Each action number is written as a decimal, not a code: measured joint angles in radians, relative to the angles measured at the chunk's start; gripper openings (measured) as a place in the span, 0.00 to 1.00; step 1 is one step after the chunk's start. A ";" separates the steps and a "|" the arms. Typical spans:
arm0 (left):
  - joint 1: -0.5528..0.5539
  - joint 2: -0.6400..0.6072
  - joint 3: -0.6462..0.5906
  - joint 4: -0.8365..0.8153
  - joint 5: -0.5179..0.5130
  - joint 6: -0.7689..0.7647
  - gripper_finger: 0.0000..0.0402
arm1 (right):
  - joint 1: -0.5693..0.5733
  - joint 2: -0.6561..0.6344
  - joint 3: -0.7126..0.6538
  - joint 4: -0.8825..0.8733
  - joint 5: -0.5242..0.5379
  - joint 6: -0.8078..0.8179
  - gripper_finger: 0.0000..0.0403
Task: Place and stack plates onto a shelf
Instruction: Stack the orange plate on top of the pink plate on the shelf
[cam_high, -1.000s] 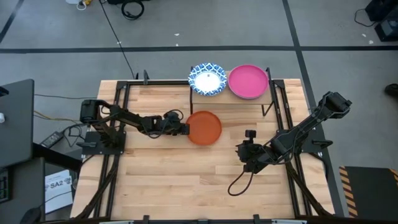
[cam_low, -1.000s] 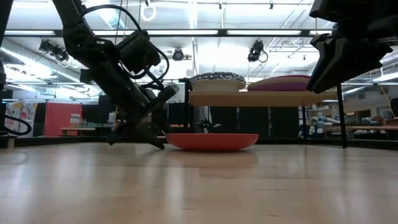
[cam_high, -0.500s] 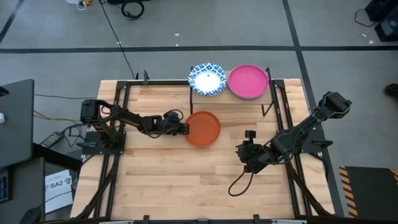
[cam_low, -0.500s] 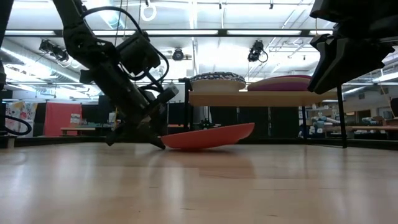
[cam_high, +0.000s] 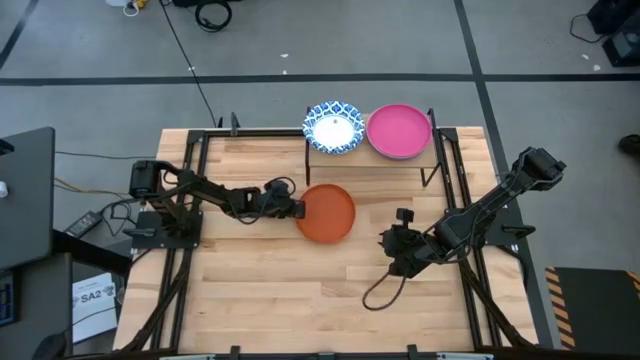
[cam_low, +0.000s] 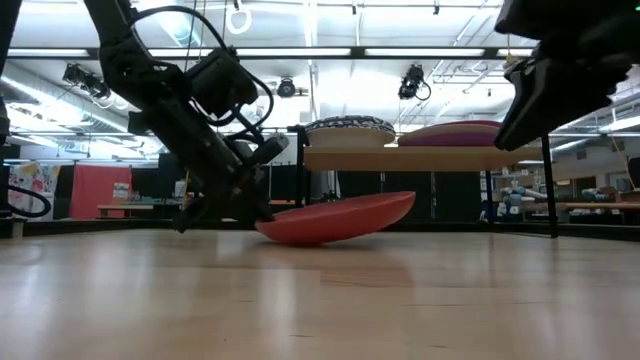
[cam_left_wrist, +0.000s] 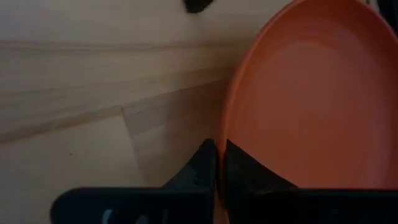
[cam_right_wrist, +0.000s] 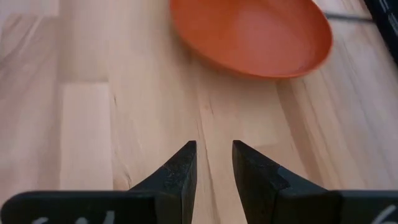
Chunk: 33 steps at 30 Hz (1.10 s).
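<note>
An orange plate sits mid-table, tilted, with its right side raised in the low view. My left gripper is shut on its left rim. My right gripper hovers open to the right of the plate with nothing between its fingers. At the far edge stands the shelf. A white plate with a blue patterned rim and a pink plate rest side by side on its board. My left gripper pinches the orange plate's left rim between its two fingers, one on the plate's inner face and one on the outside. The fingers slant down from the table's left. The plate is tipped, its underside near the fingers on the table and its right edge lifted.
The shelf's black legs and the black frame rails along both table sides stand near the arms. A black cable loop hangs below the right arm. Bare wood lies across the near half of the table.
My left gripper has shut on the orange plate's left rim without moving away. The plate, flat on the table before, has tipped: its right side has risen while the part near the fingers stays down.
</note>
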<state>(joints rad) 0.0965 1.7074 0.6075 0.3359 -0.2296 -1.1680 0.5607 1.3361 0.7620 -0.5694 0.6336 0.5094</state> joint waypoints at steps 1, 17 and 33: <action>-0.009 0.000 0.000 0.010 -0.013 0.004 0.04 | -0.007 0.000 0.000 0.000 0.000 0.031 0.27; -0.209 0.001 0.000 0.107 -0.415 0.007 0.04 | -0.186 0.000 0.000 0.123 0.000 0.302 0.27; -0.260 0.000 0.000 0.125 -0.543 0.029 0.04 | -0.339 0.000 0.000 0.357 0.034 0.301 0.26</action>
<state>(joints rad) -0.1630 1.7077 0.6075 0.4610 -0.7729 -1.1387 0.2217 1.3361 0.7620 -0.2128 0.6681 0.8108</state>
